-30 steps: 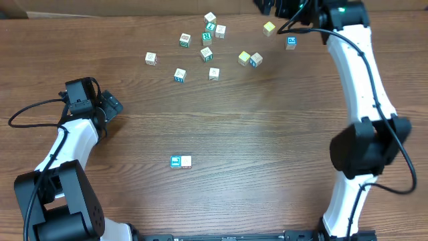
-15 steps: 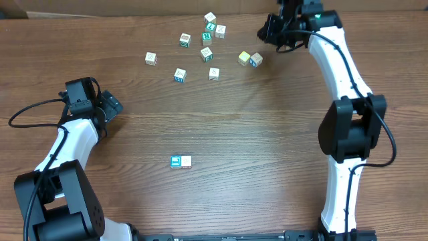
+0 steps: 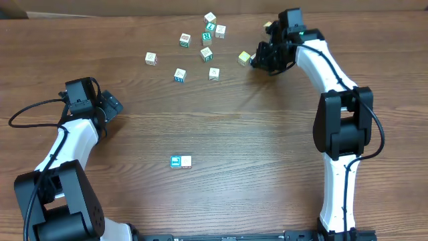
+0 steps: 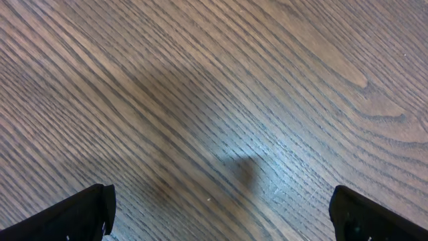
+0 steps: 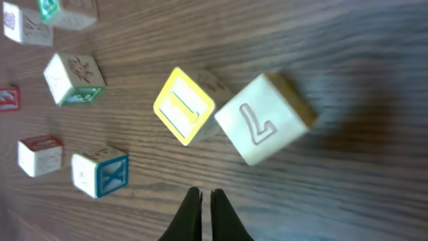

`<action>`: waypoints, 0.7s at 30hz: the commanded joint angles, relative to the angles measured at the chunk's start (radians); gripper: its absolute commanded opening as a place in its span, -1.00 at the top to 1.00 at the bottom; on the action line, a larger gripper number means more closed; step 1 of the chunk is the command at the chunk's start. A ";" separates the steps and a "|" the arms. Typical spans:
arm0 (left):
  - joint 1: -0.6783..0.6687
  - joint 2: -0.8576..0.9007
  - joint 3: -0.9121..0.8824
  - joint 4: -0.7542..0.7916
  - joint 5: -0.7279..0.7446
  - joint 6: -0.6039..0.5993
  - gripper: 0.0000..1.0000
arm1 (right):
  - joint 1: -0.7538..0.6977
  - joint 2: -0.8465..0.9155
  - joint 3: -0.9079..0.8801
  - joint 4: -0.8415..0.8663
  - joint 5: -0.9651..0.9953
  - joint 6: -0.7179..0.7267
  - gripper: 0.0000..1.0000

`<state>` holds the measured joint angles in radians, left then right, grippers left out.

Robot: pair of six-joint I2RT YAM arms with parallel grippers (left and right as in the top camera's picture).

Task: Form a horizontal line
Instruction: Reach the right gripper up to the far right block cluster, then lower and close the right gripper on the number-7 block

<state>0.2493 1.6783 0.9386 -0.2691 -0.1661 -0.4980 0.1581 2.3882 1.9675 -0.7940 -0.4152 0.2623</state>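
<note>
The horizontal line stands as a short row of two touching cubes near the table's middle front: a blue-faced cube [image 3: 176, 161] and a whitish cube [image 3: 186, 161]. My right gripper [image 3: 257, 62] [image 5: 206, 199] is at the back among the loose cubes. It is shut with nothing between its fingers. Just ahead of its tips lie a yellow-faced cube [image 5: 184, 106] [image 3: 245, 58] and a cream cube [image 5: 264, 119], both free on the wood. My left gripper [image 3: 112, 105] [image 4: 221, 221] hangs open over bare wood at the left, far from any cube.
Several loose letter cubes lie scattered at the back centre, among them a blue X cube [image 5: 100, 175], a red-marked cube [image 5: 40, 155] and a green-edged cube [image 5: 73, 79]. A pale yellow cube [image 3: 267, 25] peeks out behind the right arm.
My right arm has swung from the back right corner down and left to the loose cubes beside the yellow-faced one. One cube there is now covered by the gripper. The left arm has not moved.
</note>
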 commanded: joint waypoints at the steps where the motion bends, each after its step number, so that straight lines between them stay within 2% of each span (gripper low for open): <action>1: -0.001 -0.005 0.013 0.001 -0.013 0.003 -0.99 | 0.020 0.006 -0.056 0.060 -0.004 0.000 0.87; 6: -0.001 -0.005 0.013 0.001 -0.013 0.003 -0.99 | 0.023 0.006 -0.091 0.143 0.100 0.001 0.84; 9: -0.001 -0.005 0.013 0.001 -0.013 0.004 -0.99 | 0.023 0.006 -0.091 0.141 0.232 0.001 0.72; 11: -0.001 -0.005 0.013 0.001 -0.013 0.004 -0.99 | 0.023 0.006 -0.091 0.143 0.295 0.005 0.51; 15: -0.001 -0.005 0.013 0.001 -0.013 0.003 -0.99 | 0.023 0.006 -0.091 0.179 0.339 0.031 0.48; 20: -0.001 -0.005 0.013 0.001 -0.013 0.003 -0.99 | 0.030 0.006 -0.091 0.248 0.294 0.051 -0.34; 21: -0.001 -0.005 0.013 0.001 -0.013 0.003 -0.99 | 0.031 0.006 -0.091 0.253 0.281 0.047 -0.41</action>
<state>0.2493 1.6783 0.9386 -0.2691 -0.1661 -0.4980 0.1841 2.3959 1.8809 -0.5583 -0.1238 0.3038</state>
